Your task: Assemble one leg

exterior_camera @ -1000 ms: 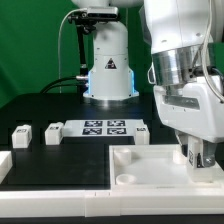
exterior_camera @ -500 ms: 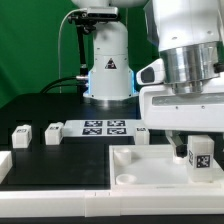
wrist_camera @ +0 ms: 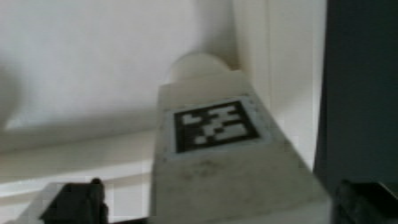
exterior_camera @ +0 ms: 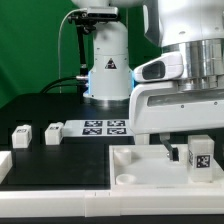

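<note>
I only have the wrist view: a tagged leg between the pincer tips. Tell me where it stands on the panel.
Observer: The exterior view shows the leg upright between the open pincer tips, on the big white panel, near its end on the exterior view's right.
Operator: Report the spare legs.
Observer: Two loose legs lie on the black table, to the exterior view's left of the marker board.
</note>
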Action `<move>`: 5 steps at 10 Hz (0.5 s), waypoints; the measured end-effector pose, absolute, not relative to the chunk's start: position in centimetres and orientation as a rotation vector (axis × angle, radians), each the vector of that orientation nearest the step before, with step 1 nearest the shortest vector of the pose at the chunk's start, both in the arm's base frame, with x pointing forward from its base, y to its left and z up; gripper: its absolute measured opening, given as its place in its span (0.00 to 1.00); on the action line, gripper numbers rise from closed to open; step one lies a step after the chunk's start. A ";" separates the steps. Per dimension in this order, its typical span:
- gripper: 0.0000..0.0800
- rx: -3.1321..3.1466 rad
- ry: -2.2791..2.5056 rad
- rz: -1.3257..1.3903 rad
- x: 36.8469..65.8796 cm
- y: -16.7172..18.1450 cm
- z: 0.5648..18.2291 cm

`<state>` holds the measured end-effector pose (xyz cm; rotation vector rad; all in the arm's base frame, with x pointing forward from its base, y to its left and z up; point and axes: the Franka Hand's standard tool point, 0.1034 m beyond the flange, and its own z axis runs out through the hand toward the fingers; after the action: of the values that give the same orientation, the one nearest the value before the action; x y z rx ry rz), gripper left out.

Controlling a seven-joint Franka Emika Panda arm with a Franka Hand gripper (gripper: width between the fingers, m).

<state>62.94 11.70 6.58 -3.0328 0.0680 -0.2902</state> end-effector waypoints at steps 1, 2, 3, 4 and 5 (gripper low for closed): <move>0.81 -3.036 0.018 -0.293 62.9 11.7 6.6; 0.81 -3.034 0.031 -0.292 62.9 11.7 6.6; 0.81 -3.034 0.031 -0.292 62.9 11.7 6.6; 0.61 -3.034 0.031 -0.292 62.9 11.7 6.6; 0.38 -3.034 0.031 -0.292 62.9 11.7 6.6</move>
<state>62.93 11.73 6.57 -3.0340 0.0307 -0.2917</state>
